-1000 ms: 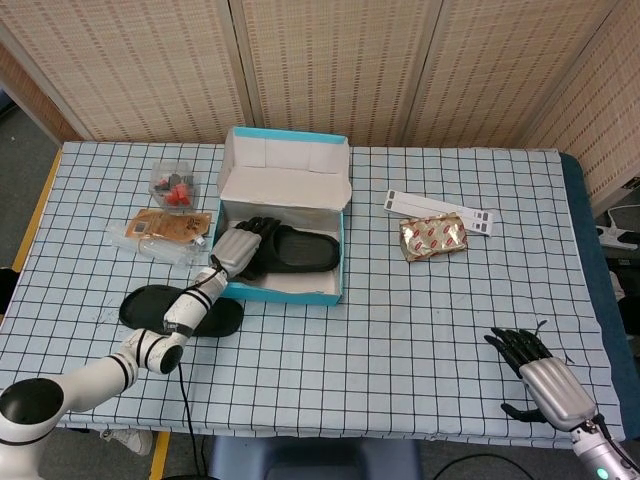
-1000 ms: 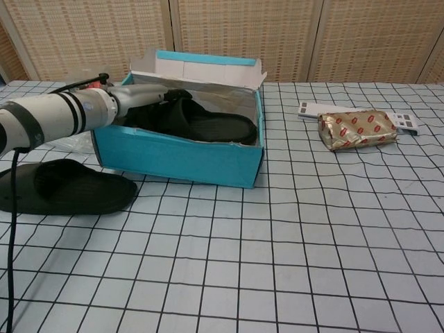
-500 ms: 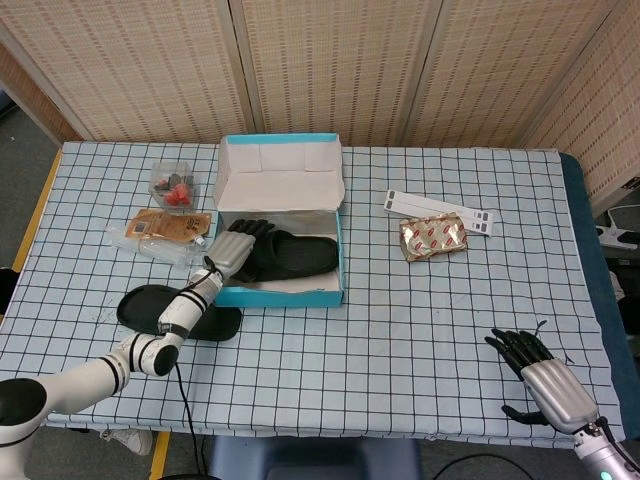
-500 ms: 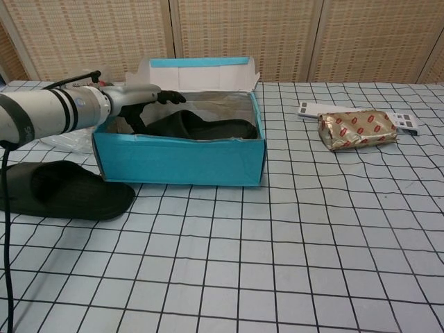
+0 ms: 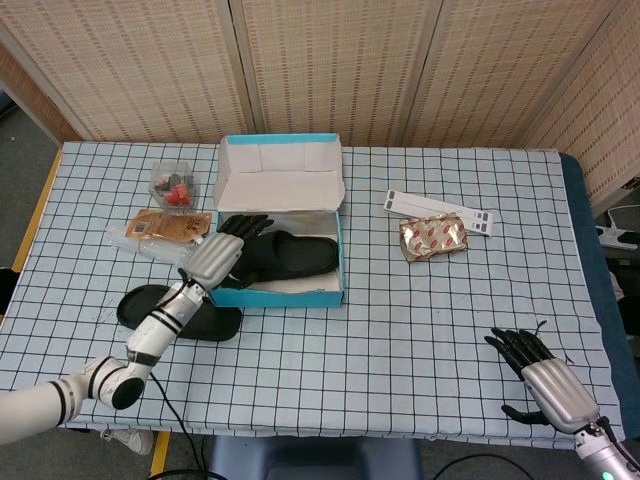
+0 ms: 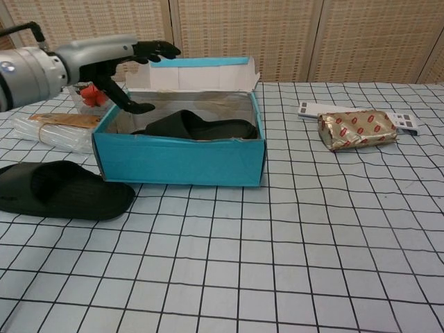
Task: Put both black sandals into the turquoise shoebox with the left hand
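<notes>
One unmarked sandal (image 6: 194, 127) inside shoebox (image 6: 179, 154).

Left hand (image 6: 114, 59) above shoebox (image 6: 180, 158) (empty, fingers spread); sandal (image 6: 198, 127) inside.

left robot hand (image 6: 114, 66) raised, fingers spread, empty; right robot hand (image 5: 545, 383) low, fingers apart

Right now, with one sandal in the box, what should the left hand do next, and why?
Probably swing the left hand down toward the second sandal. The hand is open above the shoebox, the first sandal lies inside, and the other lies on the table beside the box.
</notes>
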